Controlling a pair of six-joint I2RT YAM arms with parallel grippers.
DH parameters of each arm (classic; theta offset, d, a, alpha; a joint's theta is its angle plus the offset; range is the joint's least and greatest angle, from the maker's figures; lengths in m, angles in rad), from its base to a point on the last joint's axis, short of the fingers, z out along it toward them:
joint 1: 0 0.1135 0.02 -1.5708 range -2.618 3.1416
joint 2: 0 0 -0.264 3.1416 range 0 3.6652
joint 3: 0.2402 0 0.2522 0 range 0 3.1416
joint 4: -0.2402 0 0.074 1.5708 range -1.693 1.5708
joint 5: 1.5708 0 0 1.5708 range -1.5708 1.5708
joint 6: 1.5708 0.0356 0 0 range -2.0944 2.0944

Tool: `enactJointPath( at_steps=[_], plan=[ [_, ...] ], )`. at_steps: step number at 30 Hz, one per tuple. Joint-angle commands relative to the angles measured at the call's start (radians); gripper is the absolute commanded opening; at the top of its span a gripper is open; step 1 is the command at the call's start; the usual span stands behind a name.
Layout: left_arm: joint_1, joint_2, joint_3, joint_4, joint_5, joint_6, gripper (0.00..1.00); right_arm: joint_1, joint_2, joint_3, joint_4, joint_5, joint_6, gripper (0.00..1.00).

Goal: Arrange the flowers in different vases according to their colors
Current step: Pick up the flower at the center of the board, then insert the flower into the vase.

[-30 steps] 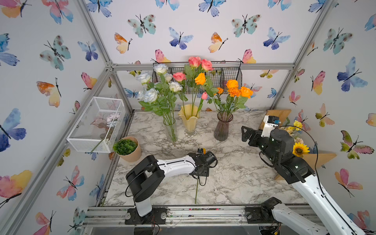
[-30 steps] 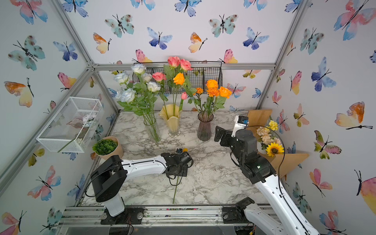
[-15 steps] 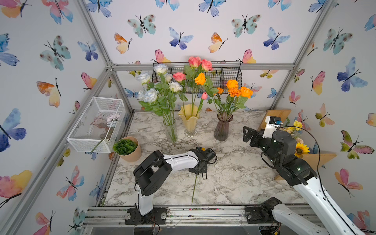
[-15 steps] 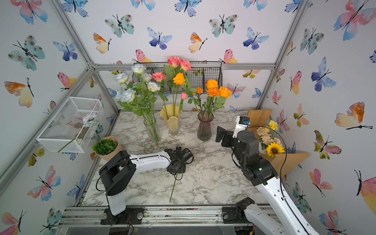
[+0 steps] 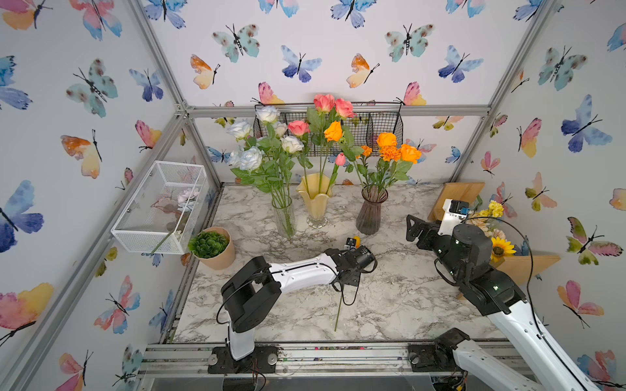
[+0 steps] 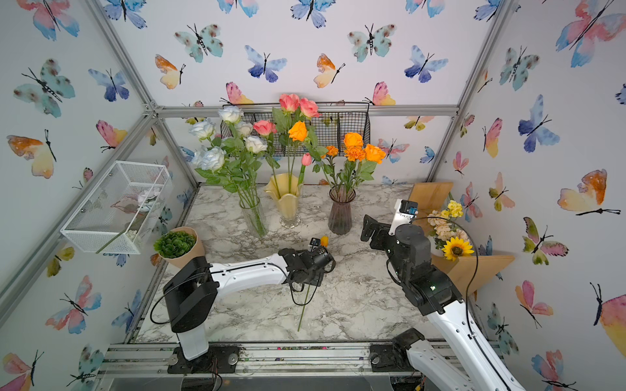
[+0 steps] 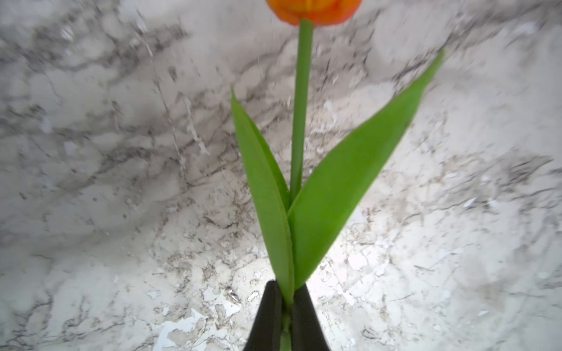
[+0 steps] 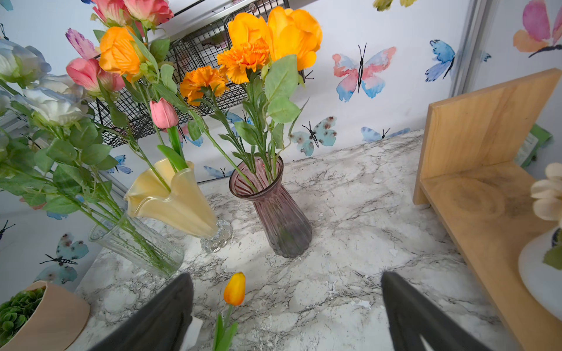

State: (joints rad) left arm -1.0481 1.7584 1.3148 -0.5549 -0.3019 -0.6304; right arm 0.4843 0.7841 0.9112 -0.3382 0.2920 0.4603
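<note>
Gripping begun: left fingers (image 7: pixel 269 313), open a second ago, now closed on tulip (image 7: pixel 301 106) stem below the leaves. Tulip mid-bench (image 5: pixel 406 301), apparently not yet lifted. Right fingers (image 8: pixel 164 313) spread, empty. Probable destination: purple vase (image 5: pixel 371 216).

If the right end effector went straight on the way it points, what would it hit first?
Most likely the purple vase, which stands ahead between the open fingers of the right end effector. The orange tulip sits lower and off to one side; depth is hard to judge.
</note>
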Motion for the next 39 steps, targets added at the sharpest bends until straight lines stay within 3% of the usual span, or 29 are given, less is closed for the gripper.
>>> enactJointPath(
  at_steps=[1, 5, 14, 23, 30, 39],
  plan=[
    [0.006, -0.114, 0.057, 0.064, -0.123, 0.113, 0.0, 0.002, -0.033, -0.032, 0.066, 0.016, 0.022, 0.98],
    [0.013, -0.174, 0.125, 0.168, -0.168, 0.223, 0.0, 0.002, -0.049, -0.055, 0.098, 0.023, 0.021, 0.98],
    [0.059, -0.152, 0.33, 0.406, -0.104, 0.44, 0.0, 0.002, -0.044, -0.077, 0.134, 0.047, 0.013, 0.99],
    [0.215, 0.058, 0.644, 0.565, 0.083, 0.483, 0.0, 0.002, -0.028, -0.061, 0.142, 0.058, -0.007, 0.98],
    [0.271, 0.298, 0.914, 0.642, 0.195, 0.479, 0.0, 0.002, -0.029, -0.06, 0.129, 0.081, -0.021, 0.98],
    [0.281, 0.402, 0.856, 0.807, 0.185, 0.544, 0.0, 0.002, -0.041, -0.061, 0.101, 0.091, -0.017, 0.98]
  ],
)
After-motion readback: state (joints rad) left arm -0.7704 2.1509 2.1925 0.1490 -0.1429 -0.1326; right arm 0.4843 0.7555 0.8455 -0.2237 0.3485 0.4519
